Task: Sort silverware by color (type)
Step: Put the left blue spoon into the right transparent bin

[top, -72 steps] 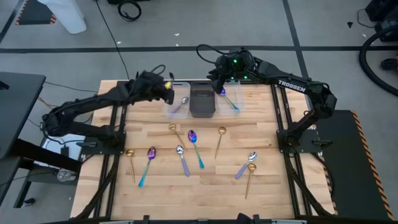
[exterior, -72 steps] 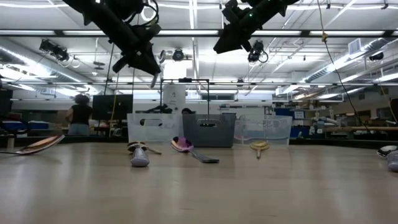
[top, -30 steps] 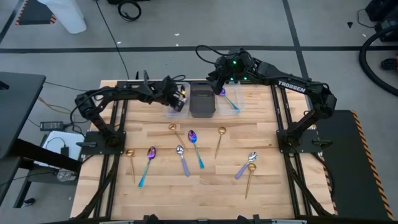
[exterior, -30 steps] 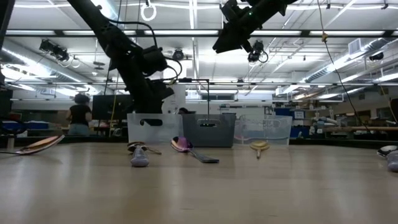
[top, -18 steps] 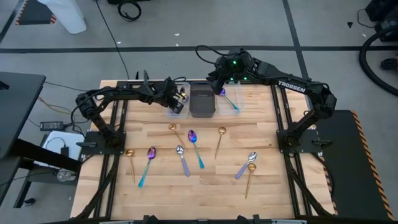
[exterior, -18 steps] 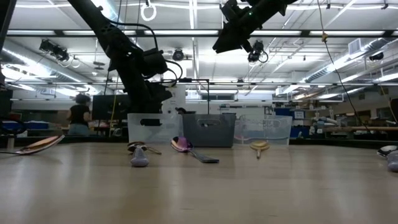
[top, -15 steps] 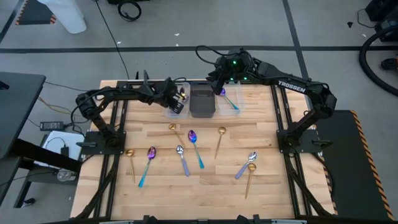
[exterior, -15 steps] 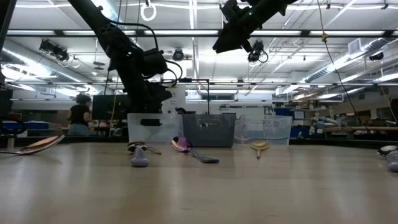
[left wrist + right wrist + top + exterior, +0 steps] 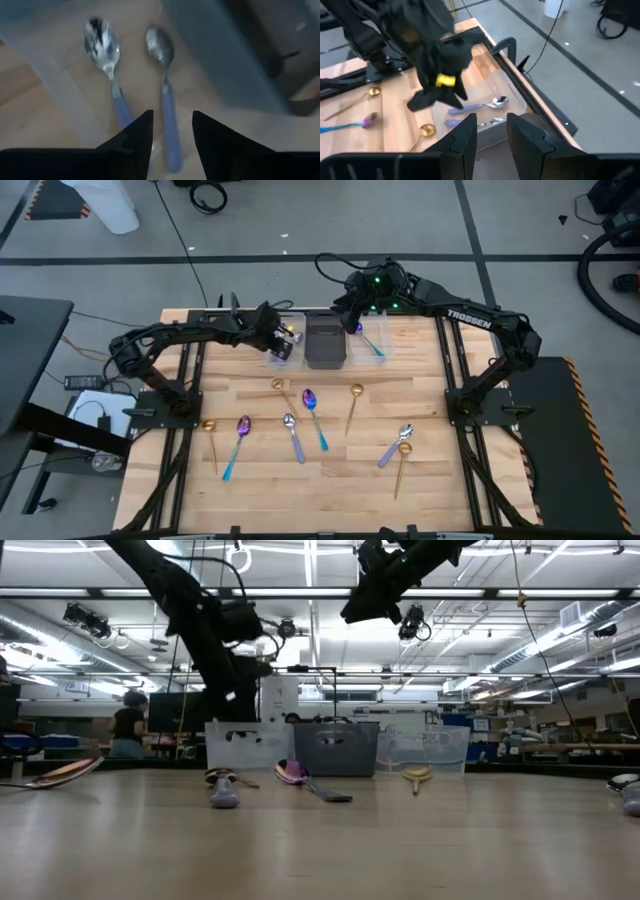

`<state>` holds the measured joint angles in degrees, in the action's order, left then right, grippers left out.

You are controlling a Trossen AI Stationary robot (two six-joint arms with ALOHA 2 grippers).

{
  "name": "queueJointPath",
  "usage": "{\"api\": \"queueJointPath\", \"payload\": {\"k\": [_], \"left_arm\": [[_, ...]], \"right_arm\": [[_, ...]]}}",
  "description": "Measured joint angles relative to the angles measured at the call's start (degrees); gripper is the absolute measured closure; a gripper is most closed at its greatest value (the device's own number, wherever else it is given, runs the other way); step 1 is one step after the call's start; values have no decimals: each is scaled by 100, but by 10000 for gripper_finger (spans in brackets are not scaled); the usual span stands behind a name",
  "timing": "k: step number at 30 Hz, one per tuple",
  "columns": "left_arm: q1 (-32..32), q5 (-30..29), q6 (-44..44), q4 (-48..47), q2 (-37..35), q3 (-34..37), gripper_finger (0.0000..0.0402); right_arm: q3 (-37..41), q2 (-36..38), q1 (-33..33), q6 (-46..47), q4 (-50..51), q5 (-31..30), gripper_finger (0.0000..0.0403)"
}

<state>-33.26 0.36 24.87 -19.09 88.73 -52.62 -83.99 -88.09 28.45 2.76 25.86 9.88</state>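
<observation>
Lavender-handled spoons (image 9: 165, 95) lie side by side, two of them, on the floor of the clear left bin (image 9: 283, 340), directly under the left gripper (image 9: 171, 131), whose dark fingers stand parted with nothing between them. Judgement: the drop is made, and the step in hand is getting clear of the bin. Best done by rising straight up until the fingertips are above the bin wall, then swinging toward the open table; a sideways drag could catch the wall and shove the bin against the dark middle bin (image 9: 325, 342) beside it. Jaws may as well remain apart for the next pick. Right gripper (image 9: 490, 131) hangs high over the back of the table near the clear right bin (image 9: 368, 338), fingers slightly apart and empty; that bin holds a teal-handled spoon (image 9: 366, 337). Loose on the wood, well in front of the bins: gold spoons (image 9: 352, 406) at several spots, one just before the left bin, one at the far left, one at the right; teal-handled, purple-bowled spoons (image 9: 314, 416) near the middle and left; lavender-handled ones (image 9: 293, 436) at centre and at right, the right one touching or overlapping a gold spoon. Next pick for the left arm, probably: the teal-handled one at left. Approach from above, fingers straddling the handle across its width.
</observation>
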Motion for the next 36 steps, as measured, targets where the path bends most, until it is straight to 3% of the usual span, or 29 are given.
{"api": "queueJointPath", "payload": {"k": [5,11,19,24,36], "left_arm": [[234,-2,6,-409,-874,-2,256],[814,4,578,-1824,-1837,-9,256],[1827,72,1900,-3964,-2179,46,256],[2670,238,2745,-4045,-2178,231,256],[4013,388,4113,-3892,-2177,803,256]], "right_arm": [[0,0,8,65,52,14,286],[0,0,8,-3,136,25,286],[-2,0,8,-506,86,-154,286],[-2,0,10,-290,94,-547,286],[-1,0,8,-410,82,-555,286]]}}
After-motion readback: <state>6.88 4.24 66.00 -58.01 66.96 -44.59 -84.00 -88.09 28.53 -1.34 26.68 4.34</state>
